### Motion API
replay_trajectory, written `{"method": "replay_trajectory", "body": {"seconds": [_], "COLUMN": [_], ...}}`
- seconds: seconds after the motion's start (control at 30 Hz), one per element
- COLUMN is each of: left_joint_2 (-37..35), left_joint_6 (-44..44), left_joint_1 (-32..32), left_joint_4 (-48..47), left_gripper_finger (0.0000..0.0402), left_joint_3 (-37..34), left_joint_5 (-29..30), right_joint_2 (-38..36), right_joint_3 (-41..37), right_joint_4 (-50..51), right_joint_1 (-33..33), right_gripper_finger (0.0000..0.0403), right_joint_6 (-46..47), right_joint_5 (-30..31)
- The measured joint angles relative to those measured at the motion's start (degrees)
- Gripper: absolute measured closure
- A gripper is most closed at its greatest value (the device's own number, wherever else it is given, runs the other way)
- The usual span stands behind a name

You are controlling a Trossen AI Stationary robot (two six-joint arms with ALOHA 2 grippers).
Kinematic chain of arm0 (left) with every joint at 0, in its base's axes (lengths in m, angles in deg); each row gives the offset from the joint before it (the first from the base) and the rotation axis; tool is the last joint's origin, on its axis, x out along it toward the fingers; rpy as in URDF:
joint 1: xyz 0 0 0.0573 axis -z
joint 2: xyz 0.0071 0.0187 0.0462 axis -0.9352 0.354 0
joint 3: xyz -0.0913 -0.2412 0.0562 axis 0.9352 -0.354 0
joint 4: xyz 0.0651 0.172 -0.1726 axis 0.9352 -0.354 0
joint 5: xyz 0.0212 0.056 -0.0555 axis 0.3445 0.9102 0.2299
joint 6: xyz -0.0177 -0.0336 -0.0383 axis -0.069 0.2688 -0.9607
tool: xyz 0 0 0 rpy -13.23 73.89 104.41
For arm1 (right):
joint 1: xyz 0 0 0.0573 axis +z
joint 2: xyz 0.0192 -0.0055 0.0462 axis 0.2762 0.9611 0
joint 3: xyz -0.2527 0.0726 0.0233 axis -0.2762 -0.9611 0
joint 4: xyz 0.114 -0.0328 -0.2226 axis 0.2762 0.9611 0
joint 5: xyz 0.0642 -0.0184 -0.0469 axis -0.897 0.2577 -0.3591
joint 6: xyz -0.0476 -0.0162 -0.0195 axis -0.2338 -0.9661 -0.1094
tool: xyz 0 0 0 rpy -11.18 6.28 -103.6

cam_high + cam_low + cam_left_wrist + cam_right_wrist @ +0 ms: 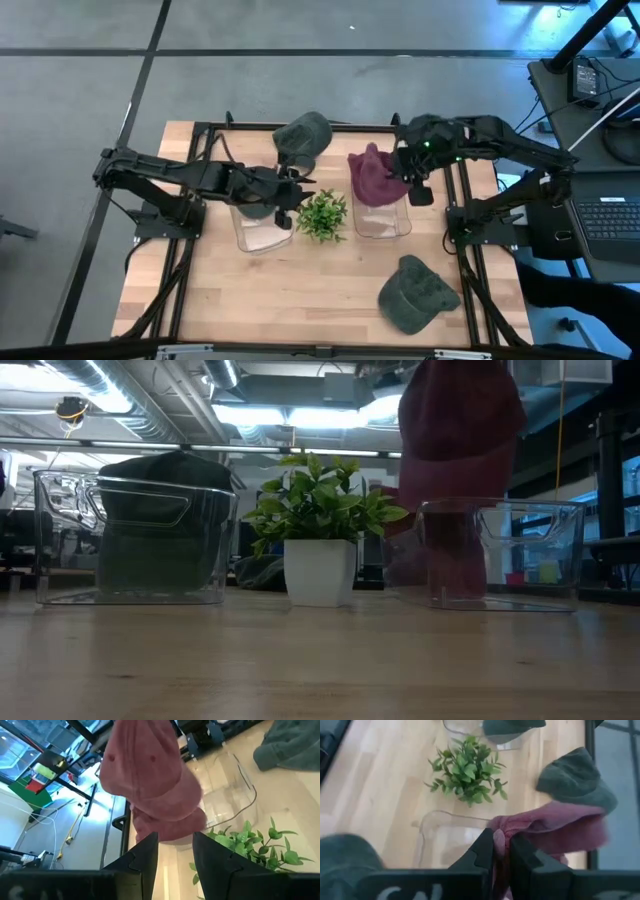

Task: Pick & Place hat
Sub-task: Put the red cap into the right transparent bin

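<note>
A maroon hat [375, 178] hangs from my right gripper [501, 851], which is shut on it above the right clear bin [384, 222]. In the low view the maroon hat [458, 440] reaches down inside that bin [520, 550]. A dark green hat [160, 525] lies in the left clear bin [262, 232]. My left gripper [175, 857] is open at that bin's right edge [290, 196], facing the maroon hat [150, 775]. Two more green hats lie on the table, one at the far side [303, 135] and one near the right [415, 292]. My right gripper pinches a bunched fold of the maroon hat's cloth [499, 834] between its two fingers, coming from above and slanting in from the table's right. The hat hangs below the fingers with its lower part [452, 555] inside the right bin; whether it touches the bottom cannot be told.
A small potted plant [322, 215] in a white pot [320, 572] stands between the two bins. Black frame rails [460, 240] run along the table's sides. Bare wood [290, 300] lies toward the near edge.
</note>
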Motion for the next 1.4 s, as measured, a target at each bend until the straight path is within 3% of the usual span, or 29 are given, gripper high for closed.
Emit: {"method": "replay_trajectory", "body": {"seconds": [0.27, 0.5, 0.83, 1.17, 1.4], "left_joint_2": [3.2, 4.1, 4.1, 4.1, 4.1], "left_joint_6": [0.1, 0.0, -1.4, -1.4, -1.4], "left_joint_1": [0.0, 0.0, 0.0, 0.0, 0.0], "left_joint_4": [-0.1, 0.1, 0.0, -0.1, -0.1], "left_gripper_finger": [0.0287, 0.0284, 0.0290, 0.0292, 0.0290], "left_joint_3": [0.0, 0.0, 0.0, 0.0, 0.0], "left_joint_5": [0.4, 0.2, 0.3, 0.3, 0.4], "right_joint_2": [0.2, 2.5, 3.6, -1.7, -2.9], "right_joint_3": [0.0, -0.1, -0.6, -17.5, -25.3], "right_joint_4": [1.4, 3.8, 2.5, -10.8, -15.5], "right_joint_1": [6.8, 9.0, 9.0, 9.0, 9.0], "right_gripper_finger": [0.0368, 0.0369, 0.0371, 0.0371, 0.0367], "right_joint_6": [-6.4, -8.2, -9.5, -13.1, -14.8], "right_joint_5": [6.6, 14.8, 15.3, 17.7, 24.3]}}
